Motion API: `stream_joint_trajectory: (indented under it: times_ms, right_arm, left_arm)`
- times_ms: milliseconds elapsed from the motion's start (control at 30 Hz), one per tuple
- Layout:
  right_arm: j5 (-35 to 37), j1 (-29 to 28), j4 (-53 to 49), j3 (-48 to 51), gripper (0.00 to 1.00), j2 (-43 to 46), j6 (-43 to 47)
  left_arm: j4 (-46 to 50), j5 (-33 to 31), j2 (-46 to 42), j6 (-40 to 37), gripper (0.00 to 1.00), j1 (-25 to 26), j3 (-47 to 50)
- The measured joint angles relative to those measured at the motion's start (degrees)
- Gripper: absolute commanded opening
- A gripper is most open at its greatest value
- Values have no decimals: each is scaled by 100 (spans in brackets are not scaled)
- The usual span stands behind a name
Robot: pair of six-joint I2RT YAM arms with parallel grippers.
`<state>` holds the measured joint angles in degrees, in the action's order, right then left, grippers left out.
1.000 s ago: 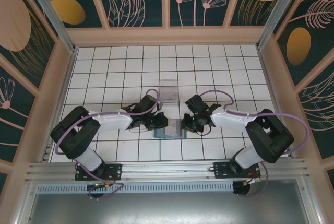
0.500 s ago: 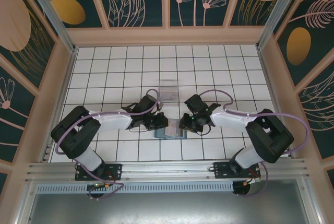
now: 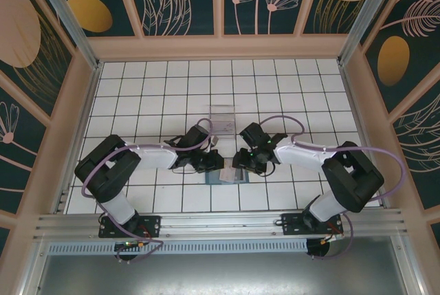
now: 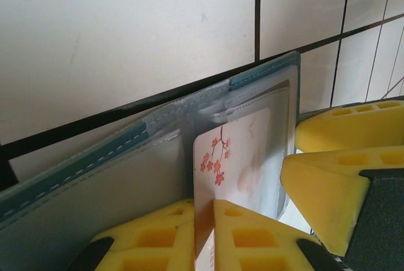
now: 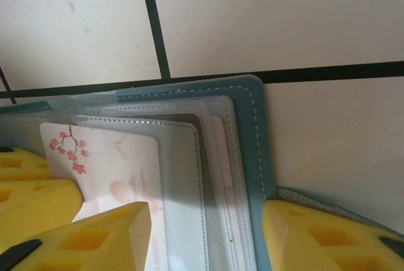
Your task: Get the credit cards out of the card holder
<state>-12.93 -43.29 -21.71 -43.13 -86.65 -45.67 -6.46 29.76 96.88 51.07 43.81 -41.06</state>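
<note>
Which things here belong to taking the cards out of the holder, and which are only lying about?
For the job: card holder; blossom-printed card, pinched by the left pincer.
Lying about: see-through box.

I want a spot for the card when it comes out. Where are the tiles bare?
Bare tiles lie between the clear box and the back wall, and in both far corners. The middle is crowded: left claw pinching a card, right claw, card holder.

Bright even light, soft shadows, blurry close foregrounds
</note>
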Motion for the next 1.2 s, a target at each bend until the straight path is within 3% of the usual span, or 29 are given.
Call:
stream_joint_trajectory:
  times_ms: [367, 1200]
  right_arm:
    - [310, -118, -428, -278, 37, -256, 24]
    - [514, -225, -710, -520, 22, -431, 22]
  left_arm:
    - [2, 2, 4, -2, 15, 0, 0]
    - [645, -461, -330, -225, 11, 0, -105]
